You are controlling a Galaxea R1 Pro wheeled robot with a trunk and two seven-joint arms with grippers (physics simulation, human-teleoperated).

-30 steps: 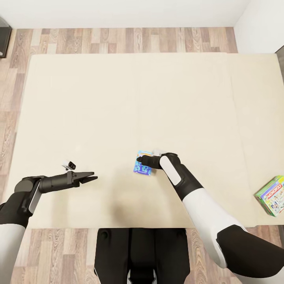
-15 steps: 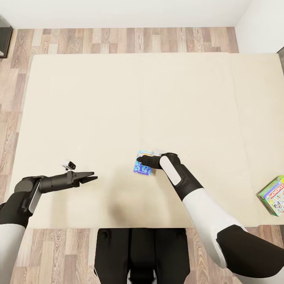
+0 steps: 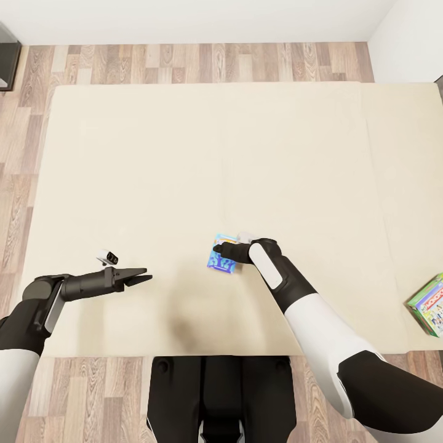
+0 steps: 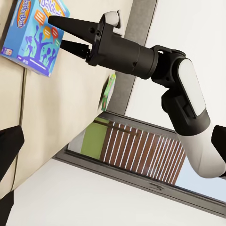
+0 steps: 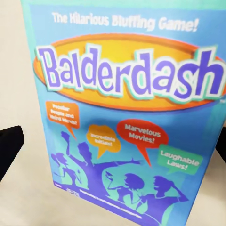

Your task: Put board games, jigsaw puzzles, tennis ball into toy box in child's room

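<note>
1. board game on the bed — the monopoly box at its near right corner, cut off by the head view's edge.
2. small blue balderdash box is near the bed's front edge; the right gripper is touching it, fingers parted to a moderate gap — whether the box is gripped cannot be told.
3. left gripper well left of the blue box, jaws narrowly parted, holding nothing.

Bright, even light; soft shadow on the bed; right wrist view slightly blurred.
</note>
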